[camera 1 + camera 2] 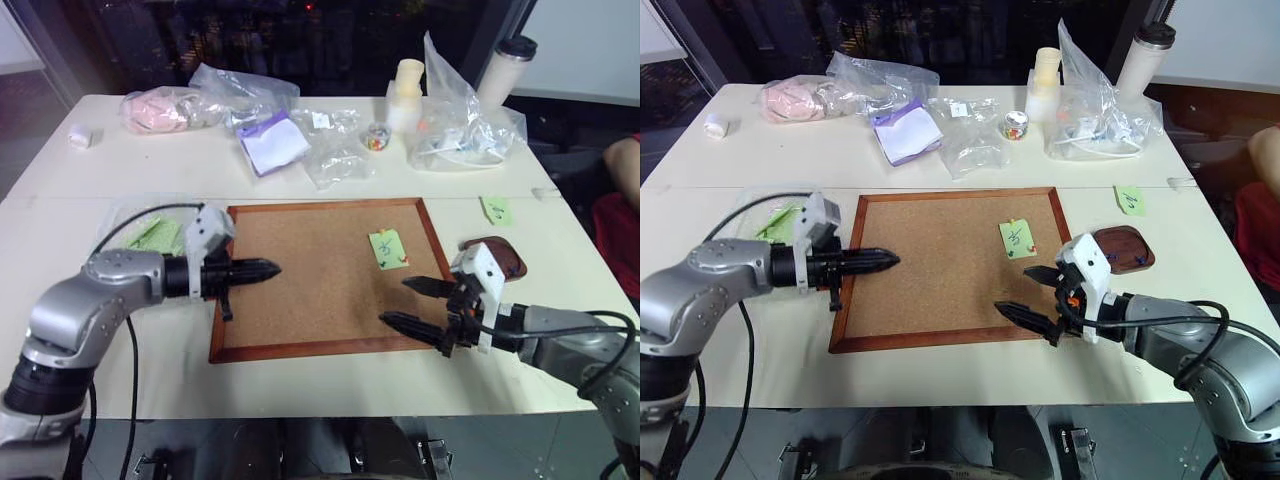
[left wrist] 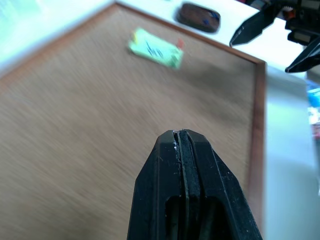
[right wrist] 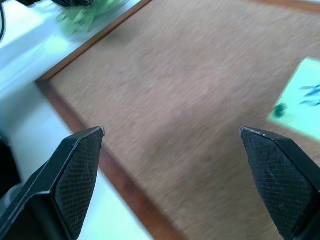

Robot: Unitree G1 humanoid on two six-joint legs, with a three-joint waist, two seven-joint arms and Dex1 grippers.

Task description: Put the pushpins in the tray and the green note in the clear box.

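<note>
Both arms are hovering over the cork board (image 1: 318,275), which is lying flat on the white counter (image 1: 120,170). The left gripper (image 1: 268,268) is reaching in from the board's left edge with its jaws clenched tight on nothing, tips pointing across the cork. The right gripper (image 1: 412,303) is sitting over the board's near right corner, jaws released and spread wide, nothing between them.

The green note (image 1: 388,248) is lying on the cork in the board's right half, beyond the right gripper. One pin (image 3: 280,108), dark green, is showing at the note's edge in the right wrist view, and a small red one (image 2: 180,44) is showing at a corner in the left wrist view, though both are blurred.

The tray (image 1: 1123,247) is resting on the counter just off the board's right side, beside the right gripper, and there is a small blue speck inside it. A second green slip (image 1: 496,210) is lying on the counter beyond the tray.

The clear box (image 1: 140,225) is sitting left of the board, behind the left arm, with a bunch of green slips (image 1: 155,236) inside it.

Along the counter's far side, crinkled plastic bags (image 1: 340,150), a purple-edged pad (image 1: 272,142), a little jar of coloured pins (image 1: 1016,125) and a tall cup (image 1: 506,70) are standing well apart from the board.
</note>
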